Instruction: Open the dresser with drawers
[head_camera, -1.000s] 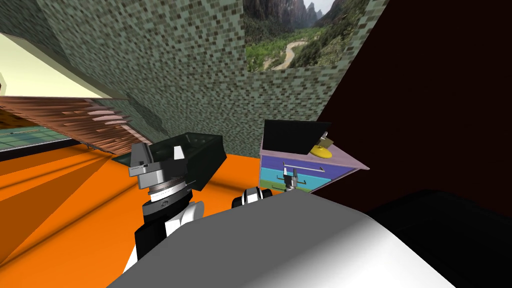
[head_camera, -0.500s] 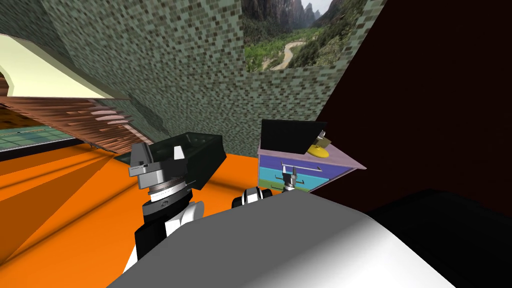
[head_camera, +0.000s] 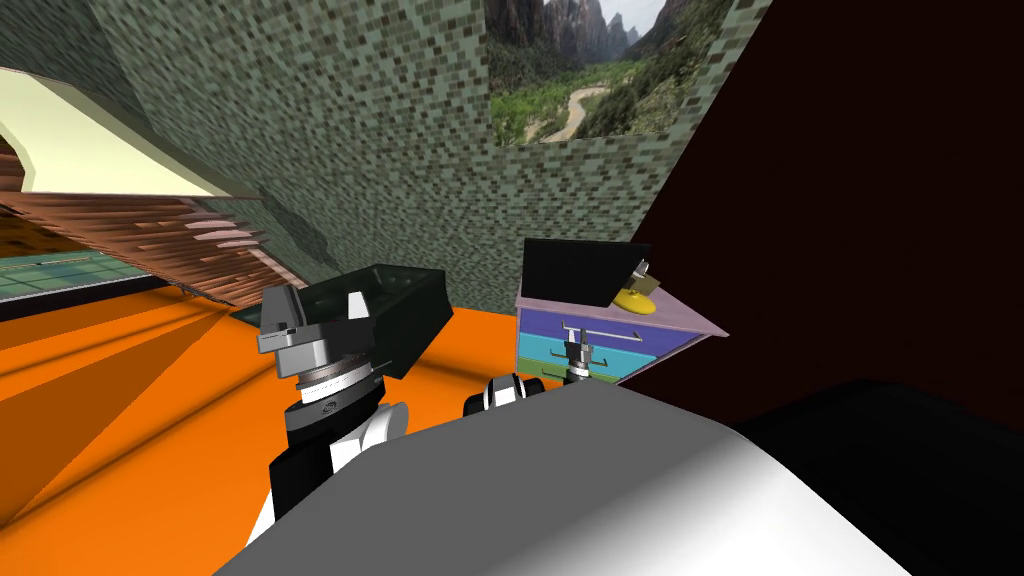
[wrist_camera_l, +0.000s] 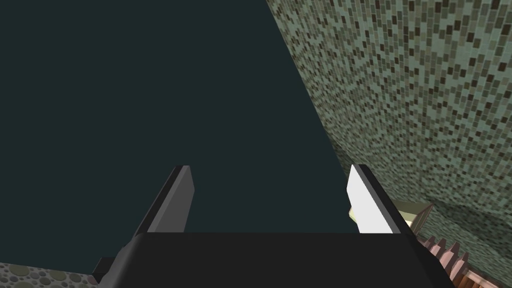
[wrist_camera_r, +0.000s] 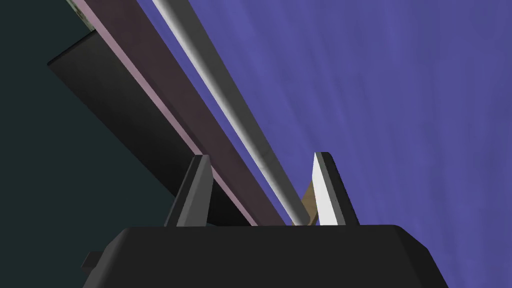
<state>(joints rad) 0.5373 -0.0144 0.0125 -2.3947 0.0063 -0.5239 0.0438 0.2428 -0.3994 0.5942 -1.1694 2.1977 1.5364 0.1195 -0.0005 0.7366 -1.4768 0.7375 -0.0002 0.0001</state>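
The dresser (head_camera: 690, 328) stands at the right, with a mauve top and purple, cyan and green drawer fronts. A grey bar handle (head_camera: 607, 333) crosses the purple top drawer (head_camera: 545, 325). My right gripper (head_camera: 578, 347) is at that handle. In the right wrist view the handle (wrist_camera_r: 226, 100) runs between the fingers of the right gripper (wrist_camera_r: 261, 156), close to the lighter finger (wrist_camera_r: 325, 190). A gap is left to the other finger. My left gripper (head_camera: 318, 305) is raised at the left and open, as the left wrist view (wrist_camera_l: 270, 170) confirms.
A black panel (head_camera: 585, 268) and a yellow object (head_camera: 637, 302) sit on the dresser top. A dark box (head_camera: 405, 315) rests on the orange floor (head_camera: 150, 400) left of the dresser. A mosaic wall (head_camera: 350, 150) is behind, a dark red wall (head_camera: 850, 200) at the right.
The right gripper's fingers have drawn closer together around the top drawer's handle. My head view has shifted slightly. The left arm has not moved.
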